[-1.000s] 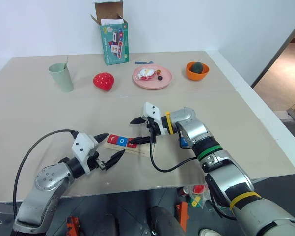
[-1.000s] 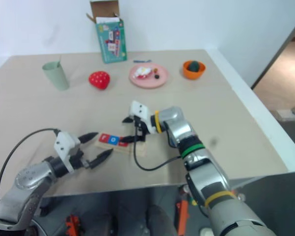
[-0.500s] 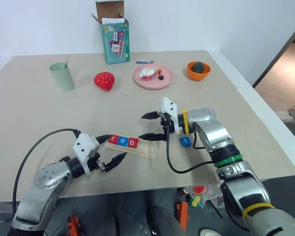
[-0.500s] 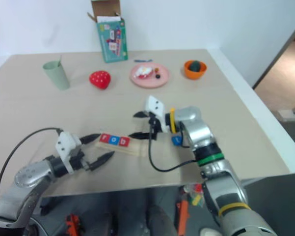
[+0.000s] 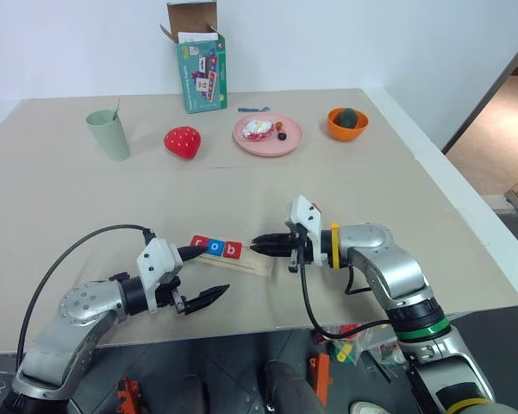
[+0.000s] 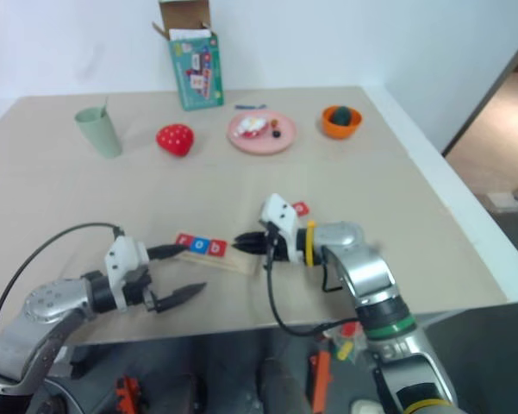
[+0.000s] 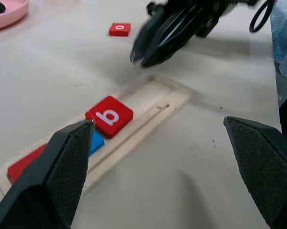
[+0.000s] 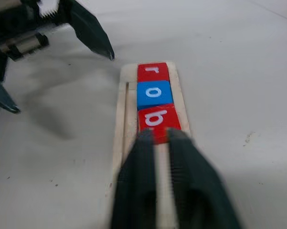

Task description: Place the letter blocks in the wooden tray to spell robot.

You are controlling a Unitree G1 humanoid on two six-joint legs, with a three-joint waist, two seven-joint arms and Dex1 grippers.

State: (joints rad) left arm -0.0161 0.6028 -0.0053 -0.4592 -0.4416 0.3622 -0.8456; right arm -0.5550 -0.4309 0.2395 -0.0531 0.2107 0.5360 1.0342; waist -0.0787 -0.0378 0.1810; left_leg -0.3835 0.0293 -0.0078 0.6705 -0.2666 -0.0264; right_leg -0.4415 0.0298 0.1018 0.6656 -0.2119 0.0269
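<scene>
The wooden tray (image 5: 241, 261) lies near the table's front edge. It holds three letter blocks in a row: a red r (image 8: 153, 71), a blue o (image 8: 154, 94) and a red b (image 5: 232, 250). Another red letter block (image 6: 300, 208) lies flat on the table just behind my right wrist. My right gripper (image 5: 257, 247) is shut on nothing, and its tips point at the tray's bare right end beside the b. My left gripper (image 5: 209, 270) stands open at the tray's left end, one finger by the r and the other nearer the table edge.
Along the back stand a green cup (image 5: 109, 135), a red strawberry toy (image 5: 182, 142), a pink plate (image 5: 286, 145) with small items, an orange bowl (image 5: 334, 131) and a green box (image 5: 201, 69). The table's front edge runs just below both grippers.
My right gripper has come to the tray's right end and shut its fingers. The b stays in the tray beside the o. The left gripper has barely moved.
</scene>
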